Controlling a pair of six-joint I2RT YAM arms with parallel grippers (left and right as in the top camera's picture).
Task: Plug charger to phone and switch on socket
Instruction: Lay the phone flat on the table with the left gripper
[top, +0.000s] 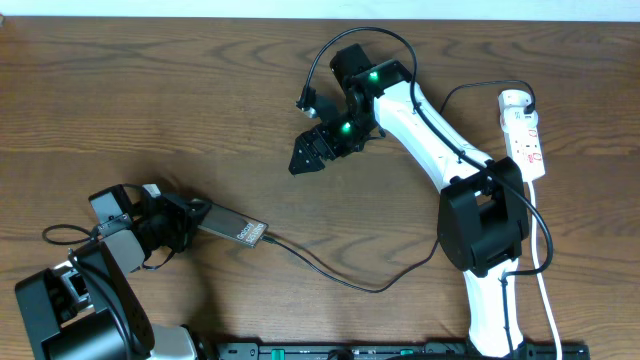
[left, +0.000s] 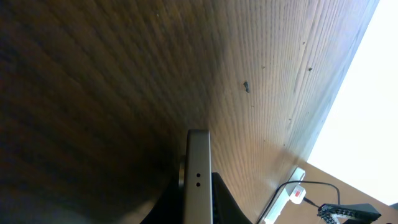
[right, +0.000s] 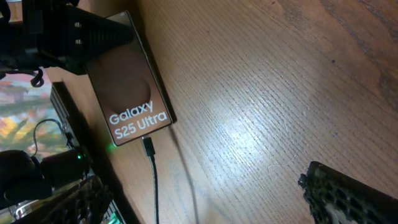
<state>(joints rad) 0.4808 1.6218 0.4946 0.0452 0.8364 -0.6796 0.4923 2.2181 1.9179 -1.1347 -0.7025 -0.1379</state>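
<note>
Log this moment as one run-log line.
left jaws: shut on Galaxy S25 Ultra phone | right jaws: open, empty, over table | charger cable: connector at phone's end | power strip: untouched

phone (right: 132, 81) face, white "Galaxy S25 Ultra" in 2 lines near 1 end, overhead view shows same lettering too small to read, nothing else legible

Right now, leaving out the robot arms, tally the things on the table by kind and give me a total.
phone: 1
charger cable: 1
power strip: 1
Total: 3
</note>
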